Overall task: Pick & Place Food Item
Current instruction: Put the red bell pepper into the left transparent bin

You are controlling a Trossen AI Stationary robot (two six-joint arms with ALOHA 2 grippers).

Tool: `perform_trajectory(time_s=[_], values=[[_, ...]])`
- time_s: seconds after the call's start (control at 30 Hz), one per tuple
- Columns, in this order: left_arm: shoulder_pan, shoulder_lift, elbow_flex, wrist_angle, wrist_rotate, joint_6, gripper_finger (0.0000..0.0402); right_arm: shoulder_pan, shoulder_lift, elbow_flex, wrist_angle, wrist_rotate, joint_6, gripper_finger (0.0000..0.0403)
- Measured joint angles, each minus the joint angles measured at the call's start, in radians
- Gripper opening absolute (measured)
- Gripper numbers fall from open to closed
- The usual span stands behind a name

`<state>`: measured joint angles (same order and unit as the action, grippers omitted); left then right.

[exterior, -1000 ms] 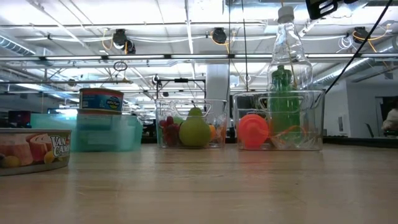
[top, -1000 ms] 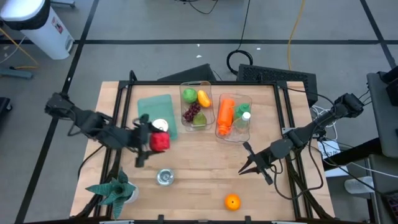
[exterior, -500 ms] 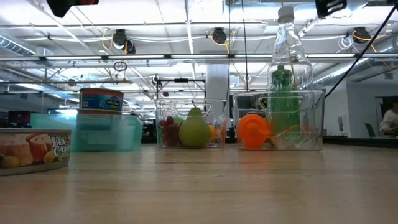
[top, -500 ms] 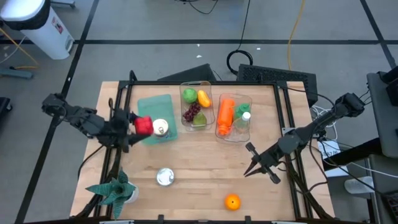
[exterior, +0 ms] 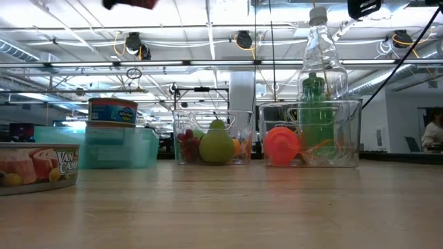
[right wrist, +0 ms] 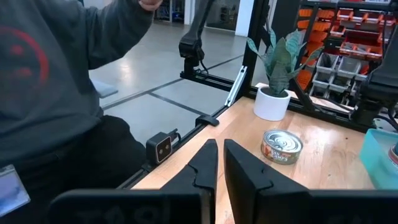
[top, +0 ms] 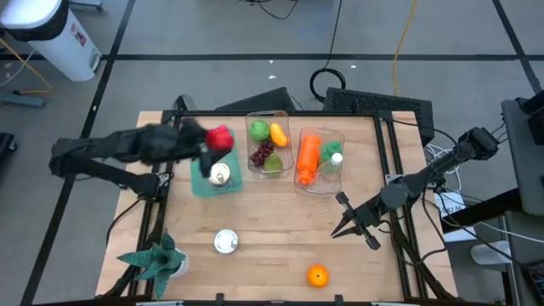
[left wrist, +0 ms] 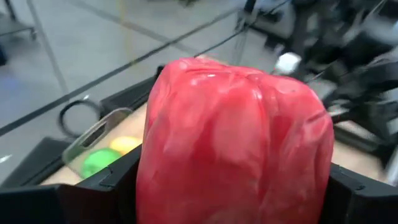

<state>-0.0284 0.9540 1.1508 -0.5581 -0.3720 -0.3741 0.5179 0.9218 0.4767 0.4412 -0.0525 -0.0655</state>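
Observation:
A red, glossy food item point(left wrist: 230, 124) fills the left wrist view, with my left gripper point(top: 211, 141) shut on it. In the high view the red item point(top: 221, 136) hangs high over the far end of the teal bin point(top: 204, 146), beside the clear fruit bin point(top: 268, 143). In the low view it shows only as a red edge point(exterior: 131, 3) at the top. My right gripper point(top: 342, 228) is shut and holds nothing, above the table's right half. My left gripper pinches the red item between its two fingers, one finger point(left wrist: 109, 186) on each of its opposite sides point(left wrist: 148, 168). The fingers reach in roughly level from the table's left. The item is lifted well clear of the table and the bins.
The teal bin holds a tin point(top: 220, 175). A second clear bin point(top: 319, 160) holds an orange piece and a bottle. A tin can point(top: 224, 241), an orange point(top: 317, 275) and a potted plant point(top: 157, 259) sit near the front edge. A person in grey point(right wrist: 56, 81) stands beyond the table.
My left gripper has swung with the red item from the table's left middle toward the far edge, first drifting left, then right, and has rolled about its own axis. The item has stayed in the hold, clear of the table.

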Motion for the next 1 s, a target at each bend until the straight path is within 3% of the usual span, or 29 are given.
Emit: perform_trajectory(time_s=[0.2, 0.4, 0.7, 1.0], values=[[0.244, 0.256, 0.167, -0.087, 0.17, 0.132, 0.0294, 0.0, 0.0, 0.0, -0.007, 0.0, -0.001, 0.0018], [0.377, 0.487, 0.23, -0.079, 0.308, 0.198, 0.0294, 0.0, 0.001, 0.0, -0.044, 0.0, 0.0, 0.0018], [0.432, 0.743, 0.233, -0.075, 0.322, 0.27, 0.0294, 0.0, 0.0, 0.0, -0.07, 0.004, -0.032, 0.0018], [0.415, 0.837, 0.234, -0.065, 0.324, 0.395, 0.0306, 0.0, 0.0, 0.0, -0.094, 0.004, -0.055, 0.0018]])
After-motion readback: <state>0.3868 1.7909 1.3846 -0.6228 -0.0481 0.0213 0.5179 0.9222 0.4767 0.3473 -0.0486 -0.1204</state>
